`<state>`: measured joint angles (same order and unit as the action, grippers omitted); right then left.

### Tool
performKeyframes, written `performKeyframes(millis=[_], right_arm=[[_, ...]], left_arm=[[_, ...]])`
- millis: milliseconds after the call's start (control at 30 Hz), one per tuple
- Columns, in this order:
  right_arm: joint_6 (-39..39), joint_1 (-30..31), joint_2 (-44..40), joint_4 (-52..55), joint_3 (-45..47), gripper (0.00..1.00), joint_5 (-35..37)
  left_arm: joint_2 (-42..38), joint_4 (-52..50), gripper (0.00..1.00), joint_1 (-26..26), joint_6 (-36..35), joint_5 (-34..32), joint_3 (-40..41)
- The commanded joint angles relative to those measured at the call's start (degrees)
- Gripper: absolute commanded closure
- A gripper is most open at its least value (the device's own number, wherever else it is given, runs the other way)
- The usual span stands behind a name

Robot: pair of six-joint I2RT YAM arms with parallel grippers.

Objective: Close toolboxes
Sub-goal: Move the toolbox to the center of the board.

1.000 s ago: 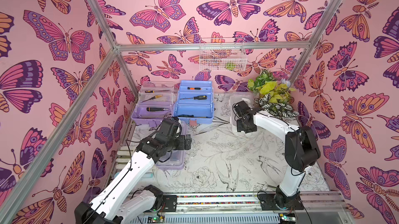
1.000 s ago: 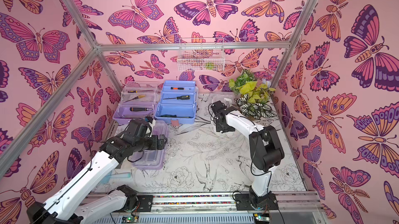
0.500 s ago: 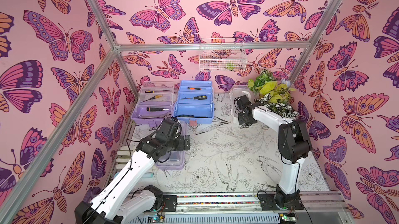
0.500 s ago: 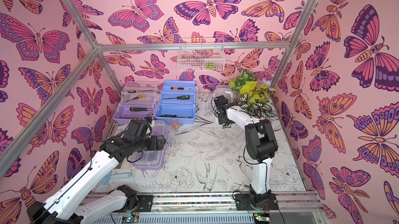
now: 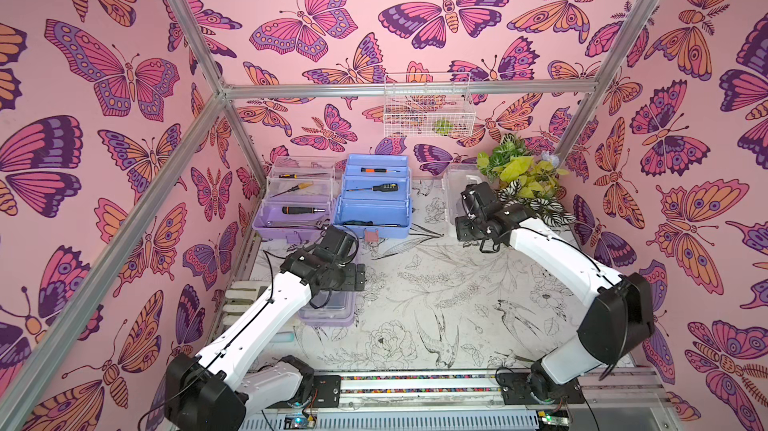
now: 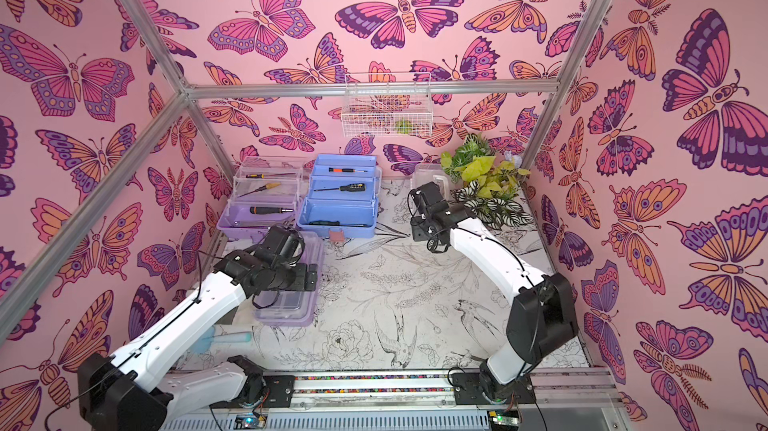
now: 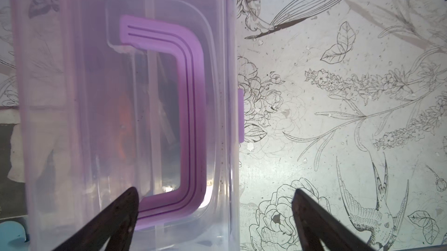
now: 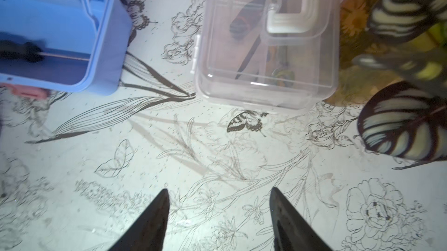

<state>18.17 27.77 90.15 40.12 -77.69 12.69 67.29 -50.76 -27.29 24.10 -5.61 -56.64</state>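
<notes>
Two toolboxes stand open at the back with screwdrivers in their trays: a lilac toolbox (image 5: pixel 297 206) and a blue toolbox (image 5: pixel 374 196). A second lilac toolbox (image 7: pixel 125 107) lies under my left arm, its clear lid down and its handle folded flat. My left gripper (image 7: pixel 215 203) is open just above it, one finger over the lid and one over the table. At the back right is a white toolbox (image 8: pixel 266 44) with its clear lid down. My right gripper (image 8: pixel 219 196) hangs open and empty over the table in front of it.
A white wire basket (image 5: pixel 428 107) hangs on the back wall. A leafy plant (image 5: pixel 523 184) fills the back right corner, close to my right wrist. A pink latch (image 5: pixel 371 235) sticks out from the blue toolbox's front. A light blue object (image 6: pixel 226 339) lies at the front left.
My right arm's elbow has swung back toward the front right, while its gripper stays near the white toolbox. The left arm has shifted slightly.
</notes>
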Motion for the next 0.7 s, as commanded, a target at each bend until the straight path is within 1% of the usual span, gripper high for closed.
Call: performKeyframes(millis=[0, 67, 200, 333, 433, 567, 667], right_arm=[[2.1, 0.3, 0.3, 1.1, 2.0, 0.35, -7.0], [2.7, 0.3, 0.5, -0.5, 1.8, 0.37, -8.8], [4.7, 0.6, 5.0, -4.6, -0.8, 0.41, -12.0], [6.5, 1.7, 11.8, -9.8, -4.4, 0.43, -14.8], [7.3, 2.8, 15.8, -10.3, -7.8, 0.43, -17.1], [7.6, 4.1, 15.2, -9.2, -7.8, 0.42, -17.3], [8.1, 3.9, 11.1, -7.4, -4.7, 0.42, -16.9]], left_arm=[[0.6, 1.2, 0.02, 0.0, 1.3, 2.5, 1.5], [0.9, 1.8, 0.02, -0.2, 1.5, 2.9, 1.7], [1.7, 2.0, 0.01, -0.3, 1.9, 2.5, 1.9], [1.9, 2.4, 0.06, -0.5, 2.5, 3.5, 2.5], [2.0, 3.2, 0.09, -1.1, 3.7, 6.2, 2.8], [1.4, 7.2, 0.09, -3.4, 7.1, 10.7, 4.4], [1.1, 11.6, 0.09, -6.8, 11.7, 12.6, 5.4]])
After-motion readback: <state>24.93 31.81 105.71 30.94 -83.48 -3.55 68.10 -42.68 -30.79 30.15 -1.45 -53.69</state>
